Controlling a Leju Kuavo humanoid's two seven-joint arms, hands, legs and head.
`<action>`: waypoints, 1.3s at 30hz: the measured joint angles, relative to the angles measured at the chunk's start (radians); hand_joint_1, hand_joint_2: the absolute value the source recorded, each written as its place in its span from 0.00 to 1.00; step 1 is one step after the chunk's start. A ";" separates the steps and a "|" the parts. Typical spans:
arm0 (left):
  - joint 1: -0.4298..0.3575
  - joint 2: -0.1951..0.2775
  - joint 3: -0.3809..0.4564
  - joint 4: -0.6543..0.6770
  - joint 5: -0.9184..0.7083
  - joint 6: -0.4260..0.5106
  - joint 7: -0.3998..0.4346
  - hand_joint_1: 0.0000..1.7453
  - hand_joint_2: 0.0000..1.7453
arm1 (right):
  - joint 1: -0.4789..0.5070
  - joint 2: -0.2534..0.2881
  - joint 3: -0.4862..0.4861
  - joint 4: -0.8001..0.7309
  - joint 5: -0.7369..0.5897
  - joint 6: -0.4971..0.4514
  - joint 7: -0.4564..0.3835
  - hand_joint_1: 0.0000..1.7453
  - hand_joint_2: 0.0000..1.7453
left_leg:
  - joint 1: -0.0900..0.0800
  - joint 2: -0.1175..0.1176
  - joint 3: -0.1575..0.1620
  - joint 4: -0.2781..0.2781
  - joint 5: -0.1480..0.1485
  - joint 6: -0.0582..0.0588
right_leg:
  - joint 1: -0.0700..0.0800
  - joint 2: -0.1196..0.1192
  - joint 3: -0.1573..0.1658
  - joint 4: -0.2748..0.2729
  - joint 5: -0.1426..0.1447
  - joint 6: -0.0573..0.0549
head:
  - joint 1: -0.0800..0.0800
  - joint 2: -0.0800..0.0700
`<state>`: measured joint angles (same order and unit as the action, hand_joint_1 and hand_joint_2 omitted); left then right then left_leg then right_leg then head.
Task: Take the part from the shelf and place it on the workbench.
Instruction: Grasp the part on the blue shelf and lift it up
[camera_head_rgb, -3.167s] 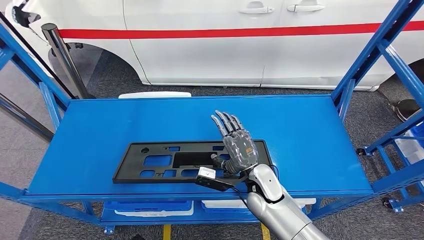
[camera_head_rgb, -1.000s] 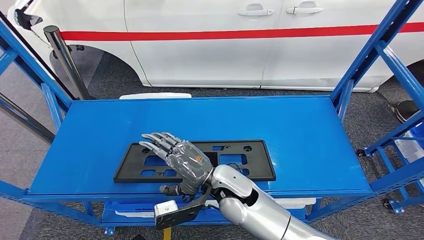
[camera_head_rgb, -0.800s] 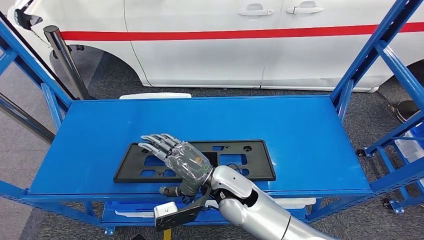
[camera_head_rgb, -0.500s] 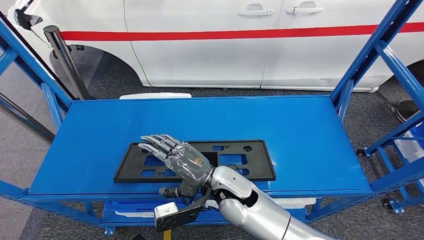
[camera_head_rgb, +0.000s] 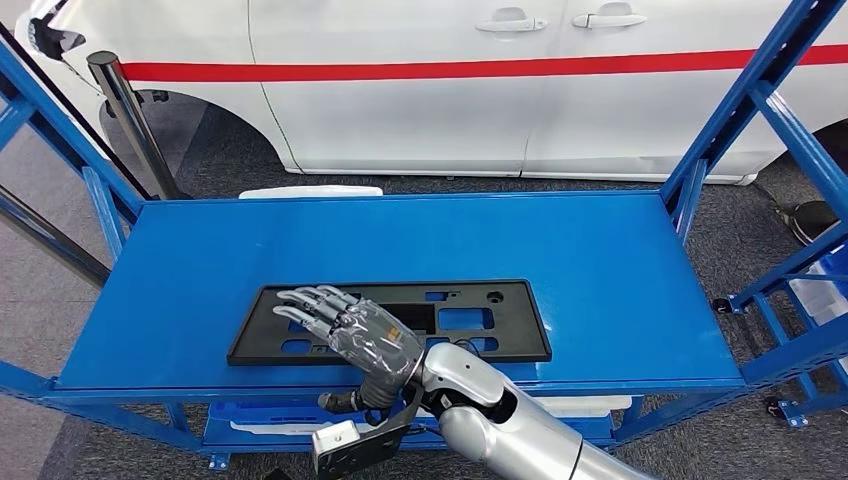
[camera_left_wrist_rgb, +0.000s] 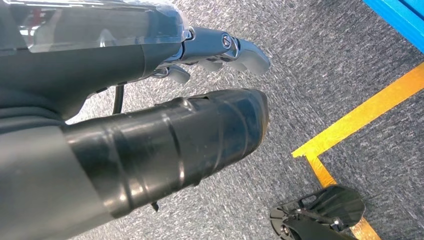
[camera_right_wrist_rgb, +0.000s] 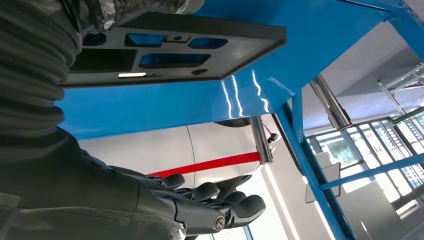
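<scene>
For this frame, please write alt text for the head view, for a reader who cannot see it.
The robot's right hand hovers, fingers spread, above the near edge of a flat black part with cutouts lying on a blue shelf. A white car with a red stripe stands behind the shelf.

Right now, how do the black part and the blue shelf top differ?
The black part is a slim frame pierced with cutouts; the shelf top is an unbroken sheet. The part is matte black, while the shelf top is glossy blue and shows reflections in the right wrist view. The part covers only a front strip of the much wider shelf top. The right hand hovers over the part's left half. Both are flat rectangles.
</scene>
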<state>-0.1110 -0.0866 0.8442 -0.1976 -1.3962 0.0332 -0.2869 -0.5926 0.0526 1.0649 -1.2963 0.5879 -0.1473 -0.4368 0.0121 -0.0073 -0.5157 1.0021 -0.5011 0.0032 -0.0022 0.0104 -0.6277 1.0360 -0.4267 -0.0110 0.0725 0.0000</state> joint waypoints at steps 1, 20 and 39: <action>0.000 0.000 0.000 0.000 0.000 0.000 0.000 0.00 0.00 | 0.000 0.000 0.001 0.000 0.000 0.000 0.000 0.00 1.00 | 0.000 0.000 0.000 0.000 0.000 0.000 | 0.000 0.000 0.000 0.000 0.000 0.000 | 0.000 0.000; 0.002 0.000 0.002 0.000 -0.004 0.012 0.000 0.00 0.00 | -0.004 -0.052 0.017 0.004 0.015 0.079 0.061 0.00 1.00 | 0.000 0.000 0.000 0.000 0.000 0.000 | 0.000 0.000 0.000 0.000 0.000 0.000 | 0.000 0.000; 0.014 0.001 0.003 0.000 -0.005 0.015 -0.005 0.00 0.00 | -0.002 -0.174 0.007 0.051 0.018 0.091 0.060 0.00 1.00 | 0.000 0.000 0.000 0.001 -0.001 0.000 | 0.000 0.000 0.000 0.000 0.000 0.000 | 0.000 0.000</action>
<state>-0.0969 -0.0858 0.8473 -0.1976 -1.4012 0.0481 -0.2915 -0.5948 -0.1211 1.0719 -1.2454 0.6058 -0.0561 -0.3769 0.0117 -0.0070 -0.5155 1.0029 -0.5018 0.0031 -0.0026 0.0103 -0.6273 1.0359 -0.4266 -0.0108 0.0725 0.0000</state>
